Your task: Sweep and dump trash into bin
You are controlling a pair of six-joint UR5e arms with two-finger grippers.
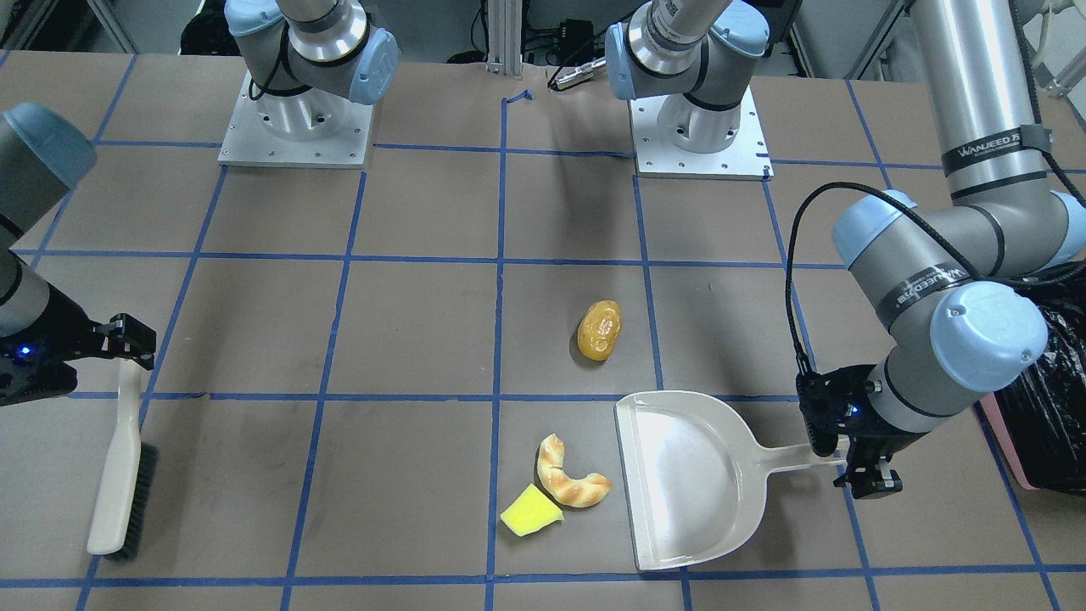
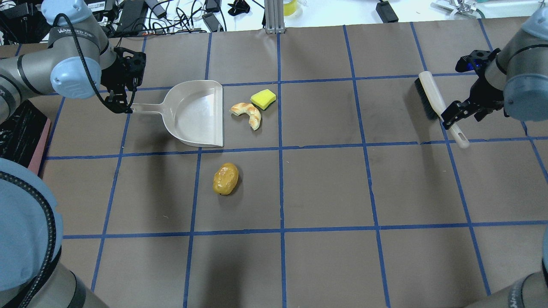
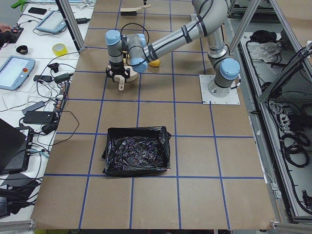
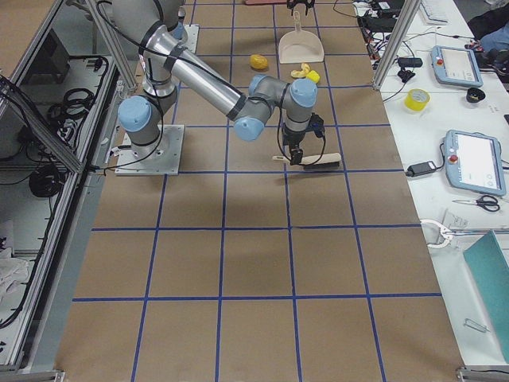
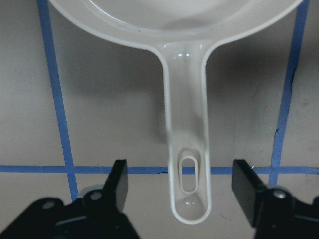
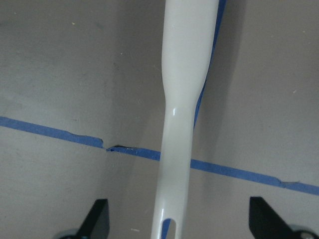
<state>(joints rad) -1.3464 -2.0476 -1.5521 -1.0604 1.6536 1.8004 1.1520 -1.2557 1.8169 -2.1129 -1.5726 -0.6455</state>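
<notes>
The amber potato-shaped lump (image 1: pixel 599 329) lies alone mid-table. The tan croissant piece (image 1: pixel 568 479) and yellow wedge (image 1: pixel 530 512) lie together just off the open mouth of the off-white dustpan (image 1: pixel 691 475). My left gripper (image 5: pixel 179 179) is open, one finger on each side of the dustpan handle's end without touching it; it also shows in the overhead view (image 2: pixel 124 100). My right gripper (image 6: pixel 179 209) is open astride the handle of the brush (image 2: pixel 430 96), which lies flat on the table. The bin (image 3: pixel 136 151), pink-sided with a black bag, stands at my far left.
Brown paper with a blue tape grid covers the table (image 2: pixel 325 188). The two arm bases (image 1: pixel 295 127) stand at its robot-side edge. The bin's corner (image 2: pixel 21 128) lies just behind my left arm's elbow. Cables and tablets lie beyond the far edge.
</notes>
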